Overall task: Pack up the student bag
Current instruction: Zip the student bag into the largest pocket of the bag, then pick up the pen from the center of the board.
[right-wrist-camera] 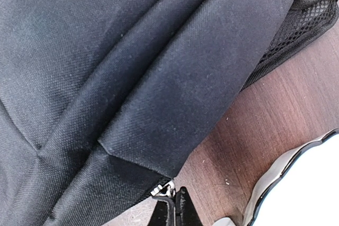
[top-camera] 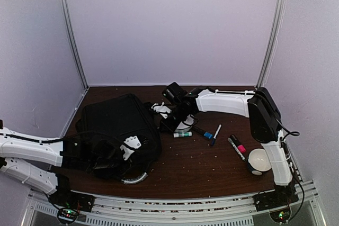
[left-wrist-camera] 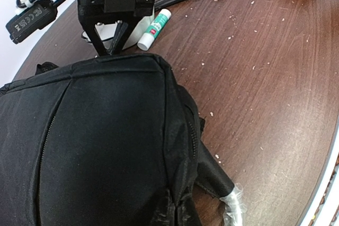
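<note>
The student bag (top-camera: 114, 128) is a large black fabric backpack lying flat on the left half of the table. It fills the left wrist view (left-wrist-camera: 100, 141) and the right wrist view (right-wrist-camera: 122, 62). My right gripper (top-camera: 168, 120) is at the bag's far right corner, its fingers (right-wrist-camera: 177, 213) shut on the metal zip pull (right-wrist-camera: 170, 189). It also shows in the left wrist view (left-wrist-camera: 108, 48). My left gripper (top-camera: 128, 148) rests on the bag's near side, where the fabric (left-wrist-camera: 177, 205) bunches up; its fingers are hidden. The silvery handle (left-wrist-camera: 233, 205) sticks out beside it.
A glue stick (top-camera: 183, 134), a blue marker (top-camera: 204, 132), a white pen (top-camera: 216, 132) and a pink-capped marker (top-camera: 238, 145) lie right of the bag. A white round object (top-camera: 258, 161) sits by the right arm. A white, dark-rimmed object (right-wrist-camera: 296, 183) lies under the right gripper.
</note>
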You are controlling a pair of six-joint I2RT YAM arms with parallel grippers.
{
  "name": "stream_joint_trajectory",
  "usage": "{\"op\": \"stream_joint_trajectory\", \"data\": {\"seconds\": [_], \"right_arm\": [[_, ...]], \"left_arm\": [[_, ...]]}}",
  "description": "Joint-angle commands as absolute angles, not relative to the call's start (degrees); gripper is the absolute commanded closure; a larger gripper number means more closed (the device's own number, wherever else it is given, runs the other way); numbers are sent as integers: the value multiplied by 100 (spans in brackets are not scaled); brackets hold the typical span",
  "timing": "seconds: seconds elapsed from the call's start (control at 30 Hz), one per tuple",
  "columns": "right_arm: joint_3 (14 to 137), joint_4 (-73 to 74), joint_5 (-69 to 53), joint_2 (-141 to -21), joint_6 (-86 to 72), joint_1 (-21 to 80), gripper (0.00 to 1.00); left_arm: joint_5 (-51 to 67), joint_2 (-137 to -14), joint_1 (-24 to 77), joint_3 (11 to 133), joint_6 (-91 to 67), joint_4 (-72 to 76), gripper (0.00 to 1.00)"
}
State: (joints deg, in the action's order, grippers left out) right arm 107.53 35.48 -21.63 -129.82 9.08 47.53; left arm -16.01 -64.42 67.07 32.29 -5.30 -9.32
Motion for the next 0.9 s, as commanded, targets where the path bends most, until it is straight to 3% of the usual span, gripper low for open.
{"op": "stream_joint_trajectory", "data": {"seconds": [0.0,0.07,0.17,0.23,0.43,0.6,0.77,0.87], "right_arm": [[10852,3313,-1828,-12941,806,4630,100],[10849,3317,-1856,-12902,792,4618,98],[10815,3426,-1907,-12735,877,4597,90],[10634,3405,-1863,-12470,945,4569,81],[9924,3246,-1956,-11527,1194,4456,67],[9433,3078,-2080,-10782,1276,4401,62],[9403,3130,-2290,-10366,1297,4388,57],[9477,3212,-2497,-10310,1219,4390,56]], "left_arm": [[-1772,-6308,6715,3220,-721,-657,100],[-1949,-6302,6715,3208,-803,-655,97],[-2256,-6269,6715,3264,-941,-760,63],[-2641,-6175,6713,3293,-1056,-815,46],[-4414,-5631,6687,3316,-1712,-1066,4],[-4892,-4914,6464,3290,-2237,-1303,2],[-4546,-4468,5824,3622,-3094,-2449,2],[-3651,-4452,4890,3986,-4012,-3624,17]]}}
